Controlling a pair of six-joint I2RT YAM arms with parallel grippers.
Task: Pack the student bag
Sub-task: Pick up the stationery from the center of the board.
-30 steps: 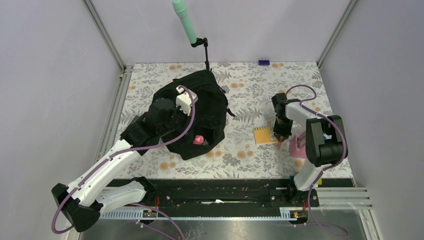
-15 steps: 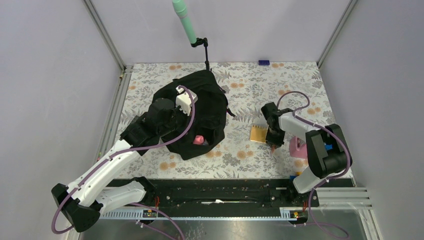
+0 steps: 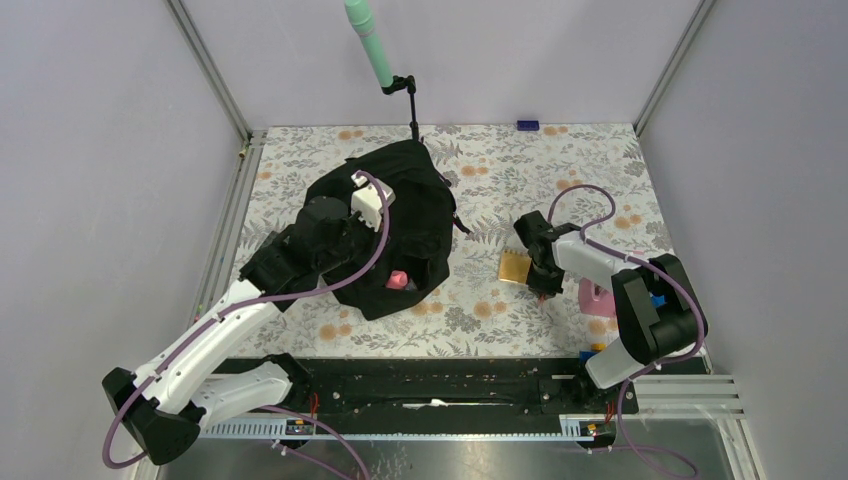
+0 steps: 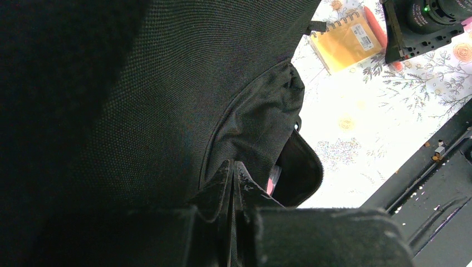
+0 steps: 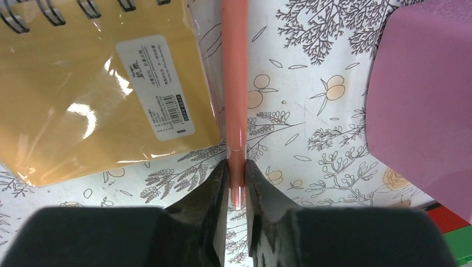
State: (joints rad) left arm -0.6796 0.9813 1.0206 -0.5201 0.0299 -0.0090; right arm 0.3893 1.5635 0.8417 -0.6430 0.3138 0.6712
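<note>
My right gripper (image 5: 236,177) pinches 1 end of a pink pen (image 5: 234,83) lying along the notebook (image 5: 83,94) edge. My left gripper (image 4: 232,181) is closed at the cloth of the bag (image 3: 415,195), which sits left of centre on the worktop (image 3: 500,160). Held so near its tip, I judge the pen could swivel or slip on the lift, or drag the notebook.
</note>
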